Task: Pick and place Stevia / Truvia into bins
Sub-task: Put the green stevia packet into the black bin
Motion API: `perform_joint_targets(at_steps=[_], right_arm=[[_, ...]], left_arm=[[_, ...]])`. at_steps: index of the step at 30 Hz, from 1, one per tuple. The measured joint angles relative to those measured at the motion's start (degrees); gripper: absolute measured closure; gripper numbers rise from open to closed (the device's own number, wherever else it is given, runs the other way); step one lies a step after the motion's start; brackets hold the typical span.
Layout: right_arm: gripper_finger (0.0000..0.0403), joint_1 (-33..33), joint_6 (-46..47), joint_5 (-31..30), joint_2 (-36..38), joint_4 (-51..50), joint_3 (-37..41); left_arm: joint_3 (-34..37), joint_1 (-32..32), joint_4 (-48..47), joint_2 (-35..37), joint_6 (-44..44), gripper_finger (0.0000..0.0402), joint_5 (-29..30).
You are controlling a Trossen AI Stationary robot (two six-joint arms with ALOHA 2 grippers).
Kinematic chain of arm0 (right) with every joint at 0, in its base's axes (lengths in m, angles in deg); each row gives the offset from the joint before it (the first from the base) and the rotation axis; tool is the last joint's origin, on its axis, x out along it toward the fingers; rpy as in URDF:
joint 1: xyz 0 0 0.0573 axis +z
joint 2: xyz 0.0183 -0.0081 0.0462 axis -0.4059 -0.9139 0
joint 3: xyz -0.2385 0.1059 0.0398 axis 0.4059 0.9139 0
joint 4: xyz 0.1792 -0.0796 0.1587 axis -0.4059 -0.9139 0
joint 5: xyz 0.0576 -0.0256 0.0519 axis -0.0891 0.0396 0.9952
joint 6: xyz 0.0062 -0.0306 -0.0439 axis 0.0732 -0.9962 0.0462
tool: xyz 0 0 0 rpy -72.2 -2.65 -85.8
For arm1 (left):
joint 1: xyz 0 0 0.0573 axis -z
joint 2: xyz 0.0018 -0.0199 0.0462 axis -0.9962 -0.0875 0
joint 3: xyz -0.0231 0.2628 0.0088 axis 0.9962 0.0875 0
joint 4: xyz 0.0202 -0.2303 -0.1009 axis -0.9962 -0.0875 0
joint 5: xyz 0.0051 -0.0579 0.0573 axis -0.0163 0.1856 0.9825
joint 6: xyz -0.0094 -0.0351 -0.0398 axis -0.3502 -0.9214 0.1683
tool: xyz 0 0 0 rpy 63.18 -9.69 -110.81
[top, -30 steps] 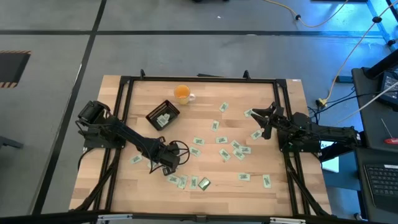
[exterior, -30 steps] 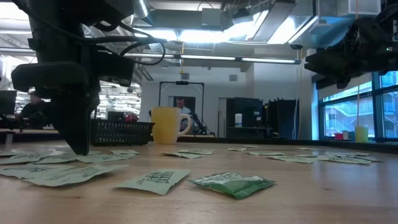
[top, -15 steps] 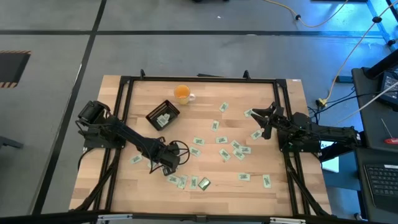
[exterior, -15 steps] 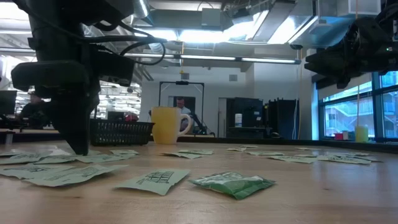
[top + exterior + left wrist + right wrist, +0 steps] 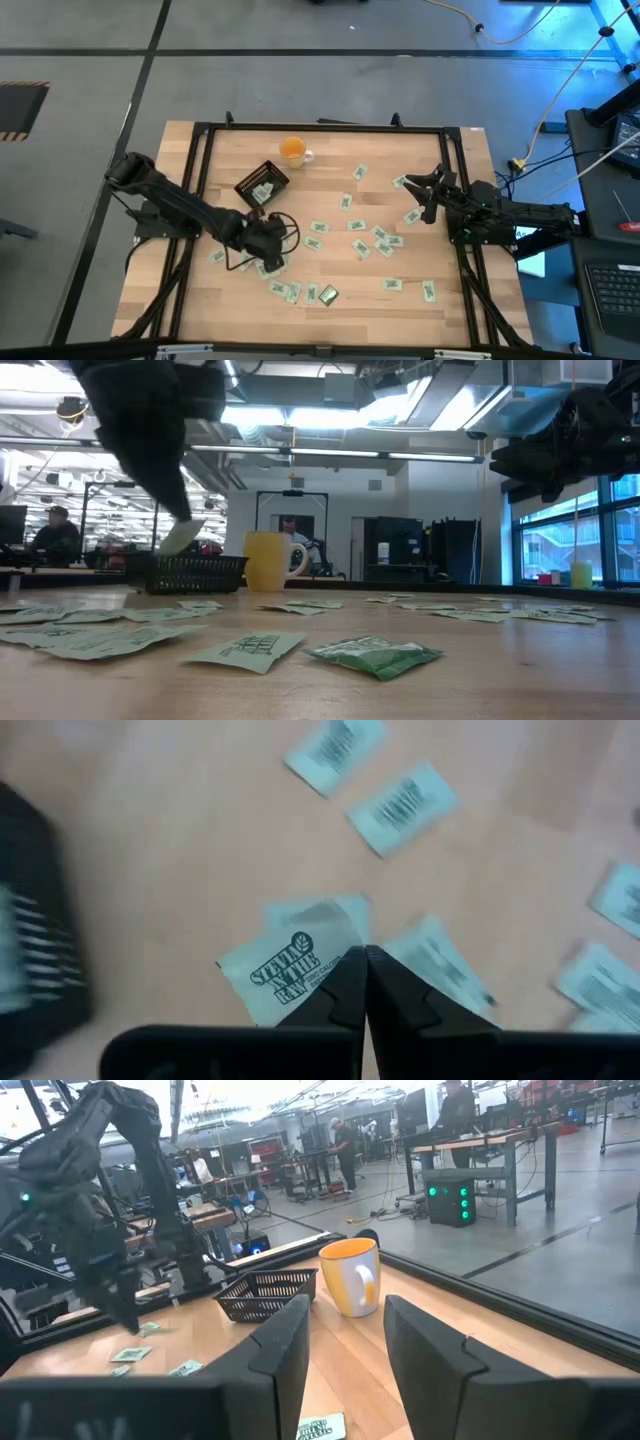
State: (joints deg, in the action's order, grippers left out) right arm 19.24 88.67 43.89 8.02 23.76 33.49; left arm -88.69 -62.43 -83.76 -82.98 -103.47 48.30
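left claw (image 5: 365, 982): closed, raised | right claw (image 5: 345, 1342): open, idle at table's right

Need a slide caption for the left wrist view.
Left gripper pinching a pale green-and-white paper Stevia sachet above the wooden table, black mesh tray nearby.

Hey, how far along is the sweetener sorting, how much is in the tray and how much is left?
Barely begun. The black tray holds only a few sachets. In hand: the left gripper is shut on a Stevia sachet, lifted off the table near the tray. Left: some two dozen loose sachets lie scattered across the table. The right gripper waits open at the right side.
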Motion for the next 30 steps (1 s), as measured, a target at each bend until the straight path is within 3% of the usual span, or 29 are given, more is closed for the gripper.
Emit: perform_joint_targets(at_steps=[6,10,21,30], right_arm=[[0.0268,0.0,0.0,0.0,0.0,0.0,0.0],[0.0268,0.0,0.0,0.0,0.0,0.0,0.0],[0.0268,0.0,0.0,0.0,0.0,0.0,0.0],[0.0268,0.0,0.0,0.0,0.0,0.0,0.0]], left_arm=[[0.0,-3.7,-4.2,4.8,0.2,0.0398,12.4],[0.0,-8.7,-6.1,5.8,0.2,0.0398,15.3],[-0.1,-23.5,-8.4,2.5,6.5,0.0398,7.8],[-0.1,-30.6,-8.4,1.9,7.1,0.0398,5.5]])
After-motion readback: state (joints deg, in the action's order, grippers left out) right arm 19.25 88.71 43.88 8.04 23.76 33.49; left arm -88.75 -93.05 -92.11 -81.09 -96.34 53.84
